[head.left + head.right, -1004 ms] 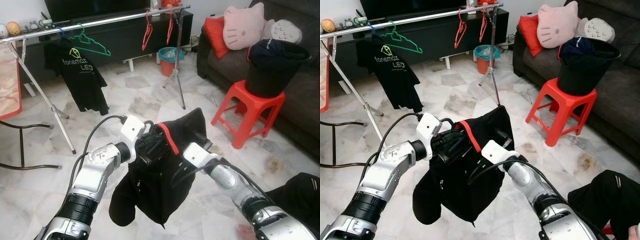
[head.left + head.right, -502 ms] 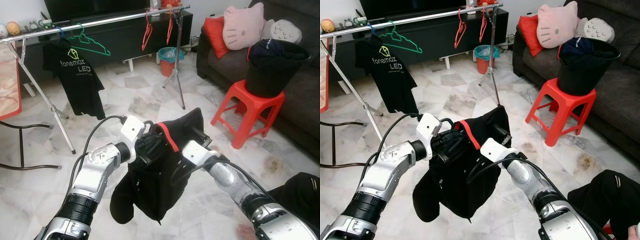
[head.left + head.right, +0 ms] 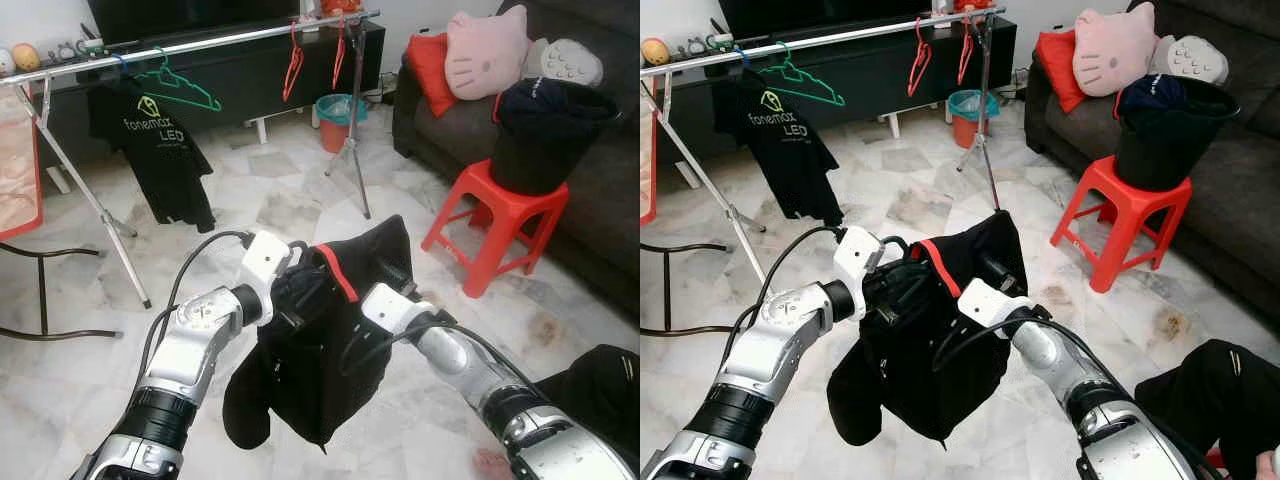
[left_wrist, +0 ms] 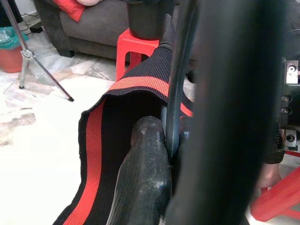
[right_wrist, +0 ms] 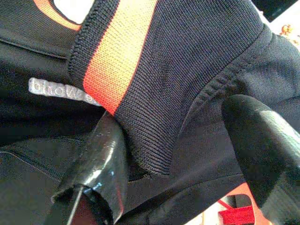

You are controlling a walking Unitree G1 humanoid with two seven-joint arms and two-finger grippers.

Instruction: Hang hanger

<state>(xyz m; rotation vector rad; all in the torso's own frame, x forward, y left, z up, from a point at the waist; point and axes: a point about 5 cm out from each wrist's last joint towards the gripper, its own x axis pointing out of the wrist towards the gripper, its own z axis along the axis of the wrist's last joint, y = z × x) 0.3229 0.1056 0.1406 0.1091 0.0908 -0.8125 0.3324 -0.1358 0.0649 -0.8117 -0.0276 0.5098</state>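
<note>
Right now I hold a black shirt (image 3: 320,350) up between both arms, in front of my chest and well short of the rail (image 3: 200,42). My left gripper (image 3: 300,292) is closed on a dark hanger (image 4: 174,89) inside the red-striped collar (image 3: 337,270), keeping the neck spread. My right gripper (image 5: 173,159) is open, with the collar's edge between its 2 fingers. Since 1 second ago, little has changed; the right gripper has edged slightly inward.

red stool (image 3: 493,213) bearing black bucket (image 3: 545,135); pink cushion (image 3: 486,48) on sofa (image 3: 600,210); red bin with teal liner (image 3: 339,121).
</note>
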